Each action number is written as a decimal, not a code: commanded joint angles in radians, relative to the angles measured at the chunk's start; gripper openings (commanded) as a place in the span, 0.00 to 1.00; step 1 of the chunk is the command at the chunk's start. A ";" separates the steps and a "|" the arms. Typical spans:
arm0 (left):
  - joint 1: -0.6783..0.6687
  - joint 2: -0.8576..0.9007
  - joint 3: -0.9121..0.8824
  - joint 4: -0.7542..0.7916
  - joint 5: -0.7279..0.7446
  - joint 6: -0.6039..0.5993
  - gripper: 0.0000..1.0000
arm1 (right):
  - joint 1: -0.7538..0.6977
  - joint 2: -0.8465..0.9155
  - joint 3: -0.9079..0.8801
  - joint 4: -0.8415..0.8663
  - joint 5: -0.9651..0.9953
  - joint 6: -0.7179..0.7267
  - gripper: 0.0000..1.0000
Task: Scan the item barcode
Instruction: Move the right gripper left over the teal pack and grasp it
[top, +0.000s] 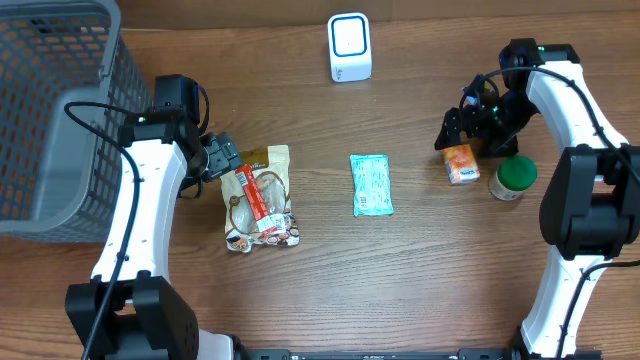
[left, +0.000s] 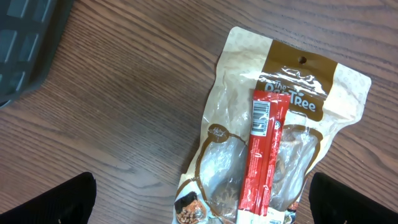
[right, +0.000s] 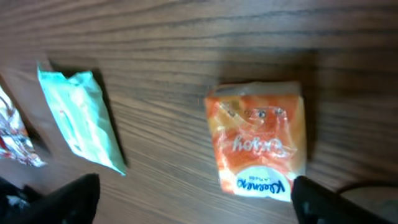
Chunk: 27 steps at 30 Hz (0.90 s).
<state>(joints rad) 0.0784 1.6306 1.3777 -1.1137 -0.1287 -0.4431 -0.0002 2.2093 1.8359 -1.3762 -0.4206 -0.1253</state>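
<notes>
Dark fingertips (right: 50, 199) of the right tool (right: 196, 202) sit in the bottom corners of its wrist cam, spread about as wide as they go with nothing between them, so it's fully open and empty. Just ahead of it a small orange carton (right: 258, 140) lies flat on the counter (right: 186, 37), and neither finger is touching it as far as I can see. Can't tell from this whether that's the one up for scanning. A green-lidded jar (top: 515, 178) stands right beside the carton, on that tool's outer side. The left tool (left: 200, 202) is just as wide open and holding nothing. It hovers over a snack pouch (left: 233, 93) with a red stick pack (left: 266, 152) lying on top of it. The stick's barcode (left: 261, 118) faces up, which looks handy for a pinch from the sides that keeps the code uncovered. The scanner (top: 349, 47) stands upright well beyond both tools, roughly between them, I'd guess so either arm can hold something up to it. A teal packet (top: 371, 185) lies in the gap between the two tools, and a gray basket (top: 50, 100) sits on the left tool's outer side, maybe for scanned stuff.
</notes>
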 joint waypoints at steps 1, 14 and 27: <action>0.000 -0.001 0.016 0.000 -0.009 -0.010 1.00 | 0.000 -0.018 -0.002 0.011 -0.002 0.030 1.00; 0.000 -0.001 0.016 0.000 -0.009 -0.010 1.00 | 0.208 -0.059 -0.003 0.093 0.012 0.143 1.00; 0.000 -0.001 0.016 0.000 -0.009 -0.010 1.00 | 0.432 -0.058 -0.019 0.095 0.117 0.287 1.00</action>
<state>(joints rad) 0.0784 1.6306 1.3777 -1.1137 -0.1287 -0.4427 0.4248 2.2074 1.8336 -1.2770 -0.3275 0.1349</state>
